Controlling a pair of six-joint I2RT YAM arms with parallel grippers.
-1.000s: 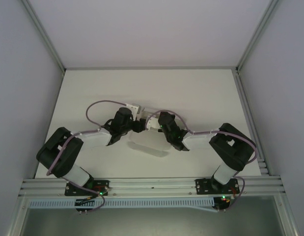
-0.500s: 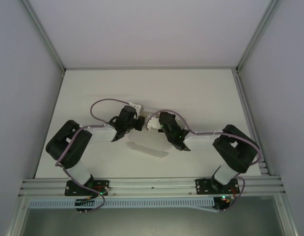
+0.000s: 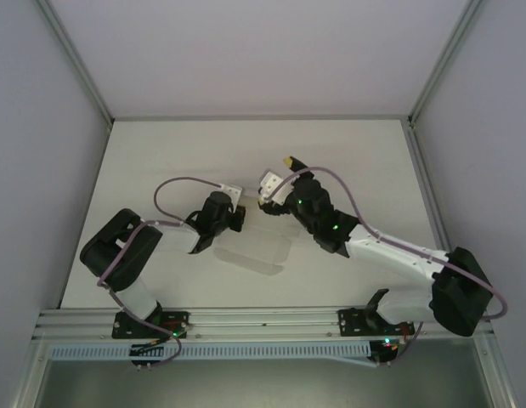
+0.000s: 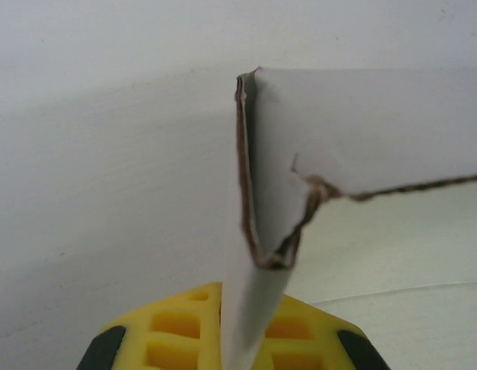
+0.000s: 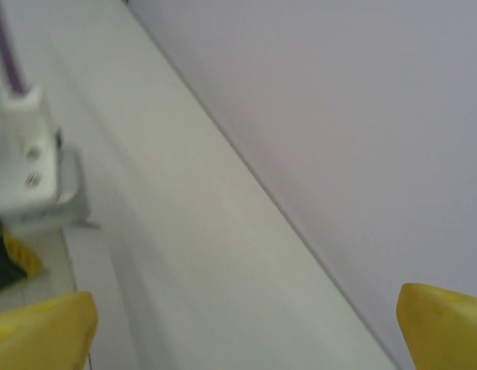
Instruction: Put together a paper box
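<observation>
Paper box (image 4: 361, 131) between left fingers (image 4: 172, 331) (yellow), right fingers (image 5: 442, 324) spread

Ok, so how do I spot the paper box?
Find the white table and look near its middle. The paper box lies there, one flap pinched by the left tool. It is pale, thin and folded; the tool is black and bulky.

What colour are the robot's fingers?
Yellow. The fingers show best in the left wrist view.
</observation>
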